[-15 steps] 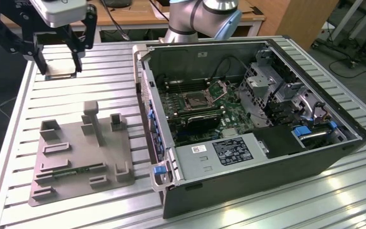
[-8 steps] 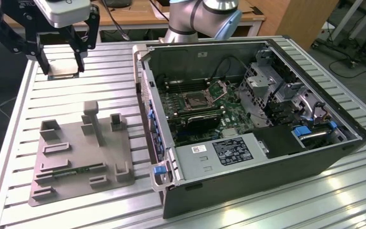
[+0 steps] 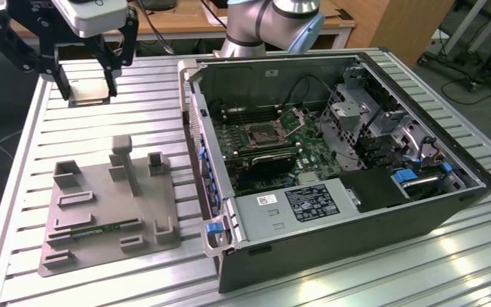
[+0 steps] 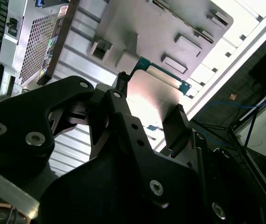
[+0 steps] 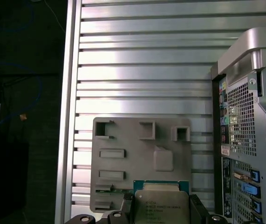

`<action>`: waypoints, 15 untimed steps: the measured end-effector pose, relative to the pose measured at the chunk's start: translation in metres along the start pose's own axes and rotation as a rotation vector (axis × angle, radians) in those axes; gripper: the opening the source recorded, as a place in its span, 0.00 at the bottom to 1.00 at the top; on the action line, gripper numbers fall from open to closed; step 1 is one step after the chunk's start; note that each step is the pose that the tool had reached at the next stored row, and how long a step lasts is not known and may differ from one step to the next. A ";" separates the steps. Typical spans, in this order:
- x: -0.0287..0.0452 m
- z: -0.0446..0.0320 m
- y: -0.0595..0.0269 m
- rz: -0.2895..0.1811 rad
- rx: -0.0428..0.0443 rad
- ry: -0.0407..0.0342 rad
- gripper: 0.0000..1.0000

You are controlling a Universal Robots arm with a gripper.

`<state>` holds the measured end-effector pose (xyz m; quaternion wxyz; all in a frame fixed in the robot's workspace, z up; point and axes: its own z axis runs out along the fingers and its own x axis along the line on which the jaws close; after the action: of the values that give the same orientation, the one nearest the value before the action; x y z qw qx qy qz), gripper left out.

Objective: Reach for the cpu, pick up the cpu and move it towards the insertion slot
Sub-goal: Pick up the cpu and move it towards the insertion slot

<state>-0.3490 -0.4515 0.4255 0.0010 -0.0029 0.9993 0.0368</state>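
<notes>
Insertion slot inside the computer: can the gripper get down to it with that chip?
Probably yes: the gripper holds the cpu beside the open case, and the insertion slot lies uncovered, flap apparently raised.

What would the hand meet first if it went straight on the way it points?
Carrying the cpu, probably the grey fixture plate, or the slatted table at its edge; depth is unclear.

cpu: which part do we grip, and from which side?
Grip two opposite thin edges, coming down from the top-plate side. The cpu is a thin flat square, so only its edges give purchase, and its underside stays free for the insertion slot. The gripper holds it that way now: clamped on two opposite edges, chip roughly level in the air.
</notes>
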 end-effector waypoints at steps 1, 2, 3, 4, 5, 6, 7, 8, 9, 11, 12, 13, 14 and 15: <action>-0.0006 0.0001 0.0000 0.000 0.0000 0.0000 0.54; -0.0012 0.0001 0.0000 0.000 0.0000 0.0000 0.54; -0.0017 0.0002 0.0000 0.000 -0.0001 -0.0001 0.54; -0.0023 0.0002 -0.0001 0.000 0.0000 0.0000 0.54; -0.0029 0.0002 0.0000 0.000 0.0000 0.0000 0.54; -0.0035 0.0003 -0.0001 0.000 0.0000 0.0000 0.54; -0.0040 0.0003 -0.0001 0.000 -0.0001 -0.0001 0.54; -0.0046 0.0003 -0.0001 0.000 0.0000 0.0000 0.54; -0.0052 0.0004 -0.0001 0.000 -0.0001 -0.0001 0.54; -0.0063 0.0005 -0.0001 0.000 0.0000 0.0000 0.54; -0.0069 0.0005 -0.0001 0.000 0.0000 0.0000 0.54; -0.0076 0.0005 -0.0001 0.000 0.0000 0.0000 0.54; -0.0083 0.0006 -0.0001 0.000 -0.0001 0.0000 0.54; -0.0089 0.0006 -0.0001 0.000 0.0001 0.0001 0.54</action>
<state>-0.3401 -0.4515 0.4250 0.0010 -0.0028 0.9993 0.0368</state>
